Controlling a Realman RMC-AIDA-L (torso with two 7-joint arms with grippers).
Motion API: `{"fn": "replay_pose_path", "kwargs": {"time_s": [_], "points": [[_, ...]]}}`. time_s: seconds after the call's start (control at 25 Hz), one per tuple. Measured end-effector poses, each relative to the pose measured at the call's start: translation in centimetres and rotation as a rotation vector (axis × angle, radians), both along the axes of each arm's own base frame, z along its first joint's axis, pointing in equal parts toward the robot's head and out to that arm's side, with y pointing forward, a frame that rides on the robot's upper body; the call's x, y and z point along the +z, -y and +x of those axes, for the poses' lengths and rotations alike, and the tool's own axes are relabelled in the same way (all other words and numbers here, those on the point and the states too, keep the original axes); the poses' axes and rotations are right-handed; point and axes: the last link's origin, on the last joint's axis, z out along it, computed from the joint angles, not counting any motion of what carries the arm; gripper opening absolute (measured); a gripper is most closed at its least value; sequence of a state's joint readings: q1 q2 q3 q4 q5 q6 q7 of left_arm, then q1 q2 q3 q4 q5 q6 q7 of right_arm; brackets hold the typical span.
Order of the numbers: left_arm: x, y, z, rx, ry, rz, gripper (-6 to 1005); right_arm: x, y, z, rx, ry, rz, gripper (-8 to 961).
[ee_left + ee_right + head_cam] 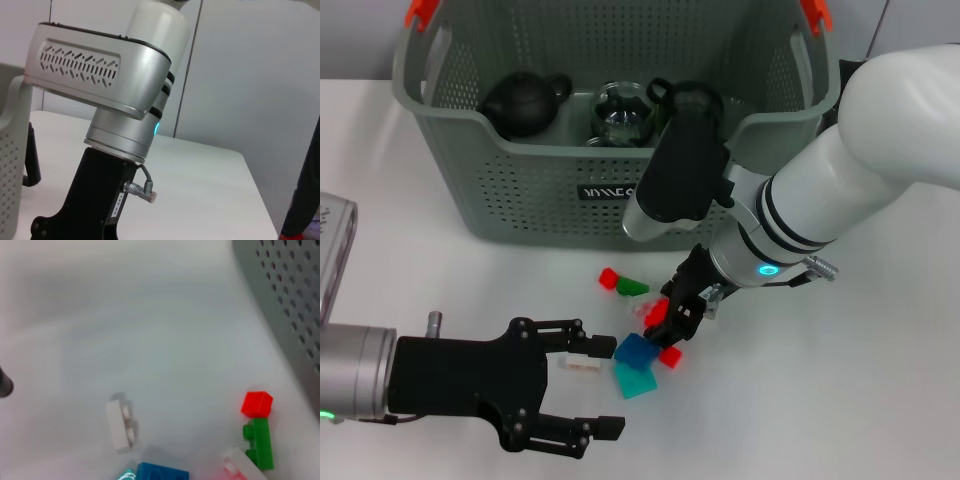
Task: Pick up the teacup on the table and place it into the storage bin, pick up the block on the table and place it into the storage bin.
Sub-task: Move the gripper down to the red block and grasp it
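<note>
White worktop (880,380) fills the head view, and we see the storage bin (520,200) standing at the upper centre of the frame, grey-green with orange clips at its top corners. Inside it sit a dark teapot (525,103), a glass cup (623,113) and a dark cup (692,100).

Our right gripper (672,322) reaches down at the centre of the frame, just below the bin's front wall, its jaws narrowed around a red block (658,314) in a small scatter of blocks. Nearby lie a second red block (608,277) touching a green block (632,287), a blue block (637,350) over a teal block (636,380), and a white block (582,364).

Our left gripper (600,388) lies at the lower left of the frame, jaws spread wide and holding nothing, beside the white block.
</note>
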State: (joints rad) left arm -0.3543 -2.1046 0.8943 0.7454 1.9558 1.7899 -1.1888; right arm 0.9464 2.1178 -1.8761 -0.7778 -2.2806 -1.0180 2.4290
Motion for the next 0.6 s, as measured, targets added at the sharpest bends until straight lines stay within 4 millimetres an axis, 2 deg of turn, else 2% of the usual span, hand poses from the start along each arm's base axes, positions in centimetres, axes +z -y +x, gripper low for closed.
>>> {"fn": "replay_pose_path", "kwargs": {"time_s": [0.52, 0.6], "points": [[0.0, -0.02, -0.01, -0.001, -0.001, 0.002, 814, -0.06, -0.17, 0.28, -0.008, 0.01, 0.007, 640], [0.0, -0.03, -0.01, -0.001, -0.001, 0.002, 814, -0.07, -0.15, 0.28, -0.01, 0.011, 0.006, 582]]}}
